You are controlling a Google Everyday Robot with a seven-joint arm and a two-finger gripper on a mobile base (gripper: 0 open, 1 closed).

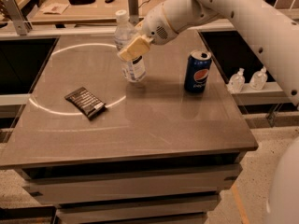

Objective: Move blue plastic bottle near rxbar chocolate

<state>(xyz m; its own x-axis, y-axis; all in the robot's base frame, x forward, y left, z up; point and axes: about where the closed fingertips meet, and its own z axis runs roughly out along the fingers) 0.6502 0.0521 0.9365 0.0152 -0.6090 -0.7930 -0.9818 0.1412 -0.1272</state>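
Observation:
The blue plastic bottle (132,70) is clear with a white cap and a pale label. It is held slightly tilted at the back middle of the brown table (163,125). My gripper (130,49) comes in from the upper right and is shut on the bottle's middle, its tan fingers (135,46) across the front of it. The rxbar chocolate (85,102) lies flat on the table, to the front left of the bottle and about a hand-length from it.
A blue Pepsi can (197,72) stands to the right of the bottle. Two small clear bottles (237,81) sit on a ledge beyond the table's right edge. A cluttered wooden bench (70,6) lies behind the table. A pale ring of light (46,110) crosses the tabletop.

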